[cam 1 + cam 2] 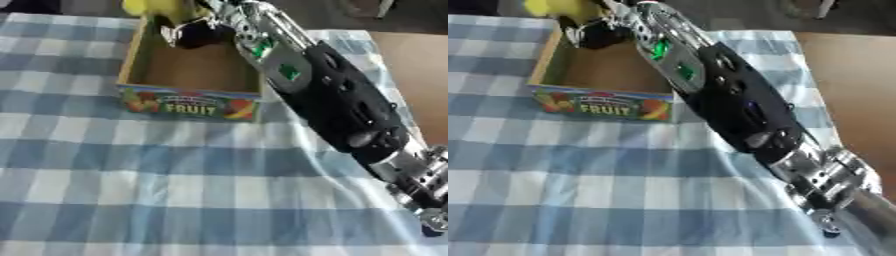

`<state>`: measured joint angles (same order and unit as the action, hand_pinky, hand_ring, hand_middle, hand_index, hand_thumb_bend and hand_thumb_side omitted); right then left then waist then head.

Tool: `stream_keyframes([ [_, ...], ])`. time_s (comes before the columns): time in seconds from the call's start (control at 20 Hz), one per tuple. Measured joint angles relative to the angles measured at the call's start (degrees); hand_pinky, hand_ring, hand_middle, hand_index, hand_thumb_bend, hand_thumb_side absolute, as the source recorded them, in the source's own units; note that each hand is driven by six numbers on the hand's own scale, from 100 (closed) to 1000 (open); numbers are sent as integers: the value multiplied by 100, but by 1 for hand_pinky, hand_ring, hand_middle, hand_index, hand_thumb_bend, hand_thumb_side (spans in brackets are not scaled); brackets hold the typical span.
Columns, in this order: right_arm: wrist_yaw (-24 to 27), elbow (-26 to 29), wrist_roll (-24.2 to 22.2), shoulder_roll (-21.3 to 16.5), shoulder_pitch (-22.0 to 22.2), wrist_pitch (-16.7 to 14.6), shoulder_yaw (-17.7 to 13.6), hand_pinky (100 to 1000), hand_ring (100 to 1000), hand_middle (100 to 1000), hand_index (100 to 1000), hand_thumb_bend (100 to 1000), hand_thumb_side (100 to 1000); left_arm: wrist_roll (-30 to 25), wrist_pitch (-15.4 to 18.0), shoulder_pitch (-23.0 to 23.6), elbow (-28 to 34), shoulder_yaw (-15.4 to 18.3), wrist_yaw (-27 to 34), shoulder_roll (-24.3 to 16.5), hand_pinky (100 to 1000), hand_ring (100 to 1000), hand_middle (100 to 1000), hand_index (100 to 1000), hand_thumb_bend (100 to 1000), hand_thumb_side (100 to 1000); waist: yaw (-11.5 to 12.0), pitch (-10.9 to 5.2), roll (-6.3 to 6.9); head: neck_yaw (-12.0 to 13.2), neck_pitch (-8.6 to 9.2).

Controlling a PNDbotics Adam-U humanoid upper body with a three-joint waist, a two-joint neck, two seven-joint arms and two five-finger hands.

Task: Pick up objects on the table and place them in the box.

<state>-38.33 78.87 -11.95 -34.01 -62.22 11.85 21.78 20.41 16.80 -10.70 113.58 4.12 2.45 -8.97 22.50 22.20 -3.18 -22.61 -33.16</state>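
The right arm (341, 107) comes in from the lower right corner & stretches diagonally up across the worktop (131, 185), black shell w/ silver joints and small green patches near the wrist. Its hand (194, 31) is over the far end of the box (191, 75), dark fingers curled down around something yellow (149, 7), rounded & soft-looking, poss. a toy or fruit; can't make out more. The yellow thing sits at the hand's far-left side, above the box's back edge, right at the top of the view.

The box is an open cardboard tray, brown inside, shallow walls, a printed front panel (604, 106) reading FRUIT w/ bright fruit pictures. What shows of the inside, on the near side of the hand, is bare brown floor. The forearm crosses over the box's right wall.

The worktop is covered by a blue-and-white checked cloth, soft, slightly wrinkled where it runs under the arm. Near side of the hand, below the box front, there's a wide flat stretch of cloth w/ lots of room. Left of the hand the cloth runs on to the picture edge. Right of the arm the cloth ends & a plain brown surface (859, 80) shows past its edge. Beyond the hand, dark floor behind the worktop's far edge.
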Motion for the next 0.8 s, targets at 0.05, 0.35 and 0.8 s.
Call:
stream_keyframes([
  [0.05,-43,-51,-44,0,0,-4,-14,745,669,378,463,100,302,-4,-4,0,0,0,0,0,634,600,547,926,100,756,0,3,0,-1,1],
  [0.35,-317,-184,-706,0,0,-227,-23,742,683,418,491,100,330,-17,-17,1,0,0,0,4,634,599,547,926,100,756,-8,26,2,-1,1],
  [0.8,-733,-298,-1880,0,0,-471,-67,755,721,537,592,100,394,-20,-20,6,0,-1,0,46,634,597,546,926,100,757,2,50,4,-1,1],
])
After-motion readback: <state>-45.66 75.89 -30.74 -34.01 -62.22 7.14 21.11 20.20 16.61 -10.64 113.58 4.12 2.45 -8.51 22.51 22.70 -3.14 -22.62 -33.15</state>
